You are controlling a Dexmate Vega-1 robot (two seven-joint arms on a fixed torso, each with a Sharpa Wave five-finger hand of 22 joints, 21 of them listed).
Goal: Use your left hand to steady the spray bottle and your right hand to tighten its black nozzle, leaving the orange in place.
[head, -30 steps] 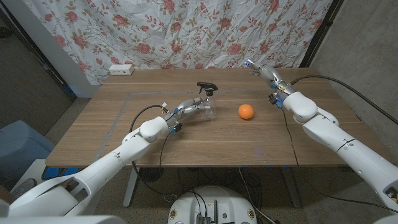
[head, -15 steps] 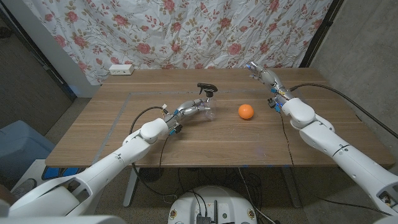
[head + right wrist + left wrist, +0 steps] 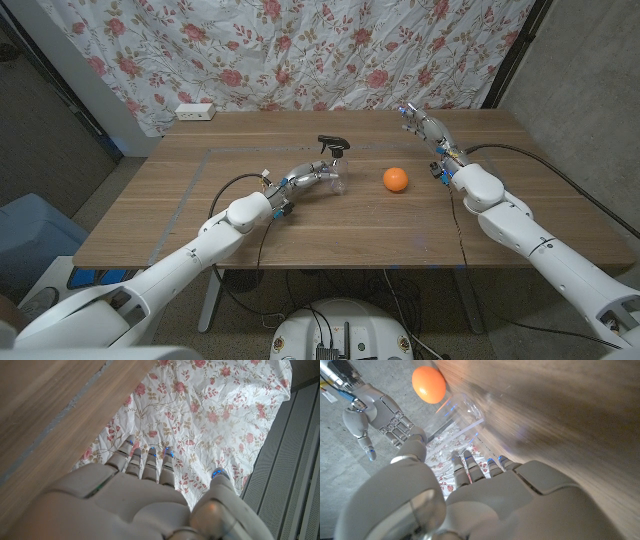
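A clear spray bottle [image 3: 336, 172] with a black nozzle [image 3: 331, 142] stands upright near the middle of the table [image 3: 300, 225]. My left hand [image 3: 305, 177] reaches up to its lower body from the near left, thumb and fingers spread; the left wrist view shows the fingertips [image 3: 464, 462] just short of the bottle [image 3: 461, 412], and contact is unclear. The orange [image 3: 396, 179] lies to the right of the bottle, also seen past it as the orange [image 3: 428, 384]. My right hand [image 3: 421, 123] hovers open above the far right of the table, fingers [image 3: 147, 460] spread, holding nothing.
A white power strip [image 3: 195, 111] lies at the table's far left edge, in front of the floral curtain [image 3: 300, 50]. A black cable [image 3: 560, 140] runs over the table's right side. A blue bin [image 3: 30, 235] stands on the floor to the left.
My right hand has come a little nearer and lower along the table's far right. My left hand stays by the bottle. Bottle and orange have not moved.
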